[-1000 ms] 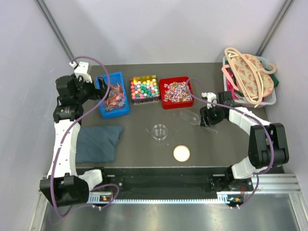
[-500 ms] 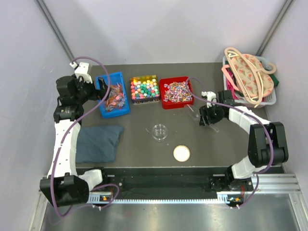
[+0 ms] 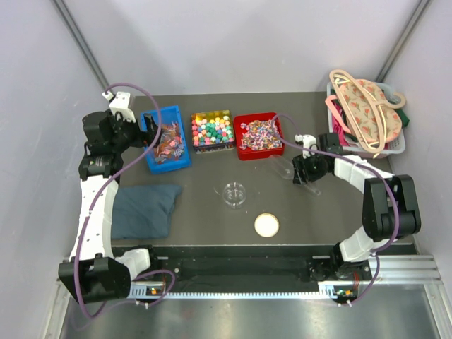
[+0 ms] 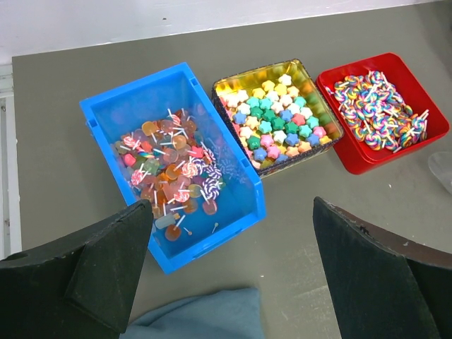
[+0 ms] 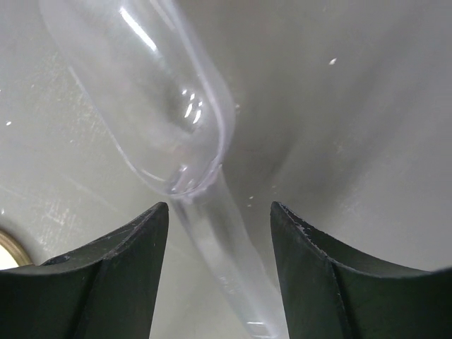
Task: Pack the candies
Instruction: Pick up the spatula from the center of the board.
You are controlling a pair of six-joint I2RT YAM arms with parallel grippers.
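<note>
The candies lie in three bins at the back: lollipops in a blue bin (image 3: pixel 168 141) (image 4: pixel 169 166), multicoloured pieces in a dark tray (image 3: pixel 212 130) (image 4: pixel 274 120), and swirled sweets in a red bin (image 3: pixel 260 134) (image 4: pixel 380 109). My left gripper (image 3: pixel 147 138) (image 4: pixel 232 206) hangs wide open above the blue bin's left edge, holding nothing. My right gripper (image 3: pixel 302 174) (image 5: pixel 219 206) is low over the table and open. A clear plastic scoop (image 3: pixel 282 167) (image 5: pixel 155 106) lies under it, its handle running between the two fingers with a gap on each side.
A clear round dish (image 3: pixel 234 193) and a small cream lid (image 3: pixel 266 224) sit mid-table. A blue-grey cloth pouch (image 3: pixel 145 210) (image 4: pixel 205 318) lies near the left arm. A basket of hangers (image 3: pixel 367 116) stands at the back right.
My right gripper has edged slightly towards the back over the scoop's handle, and its fingers have come in a little. The left arm has not moved.
</note>
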